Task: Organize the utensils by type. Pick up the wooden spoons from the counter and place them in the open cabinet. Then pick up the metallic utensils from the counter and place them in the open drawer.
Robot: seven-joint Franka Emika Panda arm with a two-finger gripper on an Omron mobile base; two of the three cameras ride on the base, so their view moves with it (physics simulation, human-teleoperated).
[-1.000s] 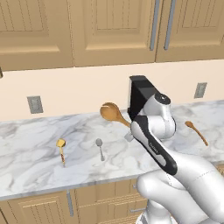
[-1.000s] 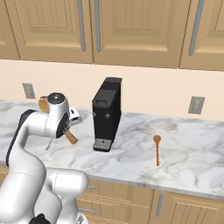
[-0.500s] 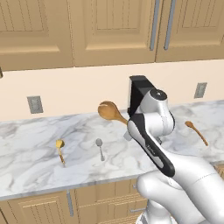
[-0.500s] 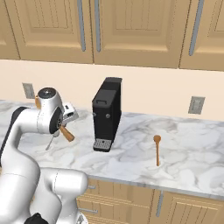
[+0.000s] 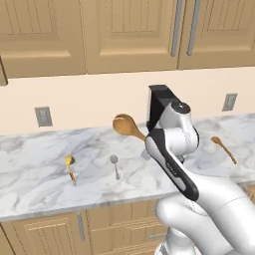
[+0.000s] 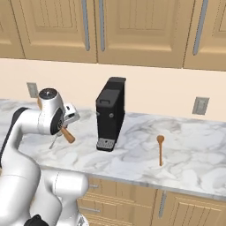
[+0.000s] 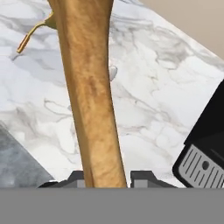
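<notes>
Light: bright, even and soft, with no visible source.
Shadows: faint grey patches on the counter [image 5: 45, 174] beneath the spoon [image 7: 89, 100] in the hand view.
Glare: none on the marble.
Sharpness: base views slightly soft; hand view coarse up close.
Distortion: none at edges.

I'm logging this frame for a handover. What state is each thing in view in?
large wooden spoon: lifted off the counter, held by its handle
end effector: shut on the large wooden spoon
small wooden spoon: lying flat on the counter
silver spoon: lying on the counter
gold utensil: lying on the counter
upper cabinet doors: closed
coffee machine: upright
</notes>
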